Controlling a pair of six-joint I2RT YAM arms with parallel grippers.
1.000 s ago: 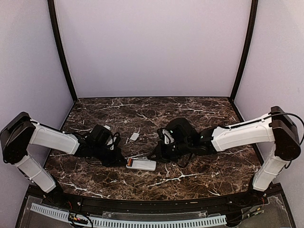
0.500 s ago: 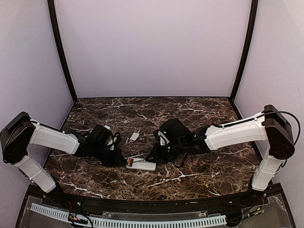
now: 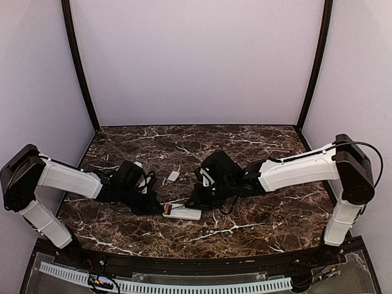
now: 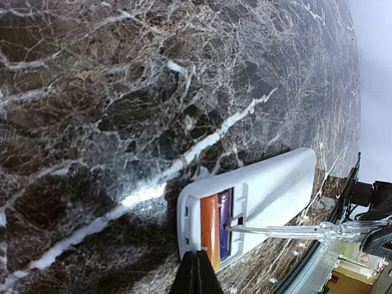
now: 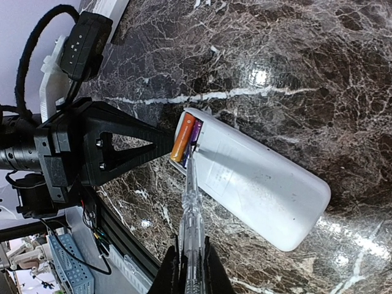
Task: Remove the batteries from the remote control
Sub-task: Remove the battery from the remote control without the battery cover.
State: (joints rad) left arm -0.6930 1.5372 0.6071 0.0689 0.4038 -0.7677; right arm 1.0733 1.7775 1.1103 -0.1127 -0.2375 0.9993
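Observation:
The white remote control (image 3: 182, 212) lies face down near the table's front, its battery bay open at its left end. In the left wrist view the remote (image 4: 272, 187) shows an orange battery (image 4: 209, 229) and a purple battery (image 4: 224, 228) side by side in the bay. My left gripper (image 4: 197, 256) is shut, its tip at the remote's battery end. My right gripper (image 5: 190, 248) is shut on a clear screwdriver (image 5: 190, 211) whose tip rests at the purple battery (image 5: 195, 131), beside the orange battery (image 5: 182, 139).
A small flat white cover (image 3: 173, 176) lies on the marble table (image 3: 257, 220) behind the remote. Both arms meet over the remote: left gripper (image 3: 157, 208), right gripper (image 3: 196, 201). Black posts and lilac walls enclose the table.
My right arm has shifted left, bringing the screwdriver tip closer into the battery bay. The left arm and the remote have stayed in place.

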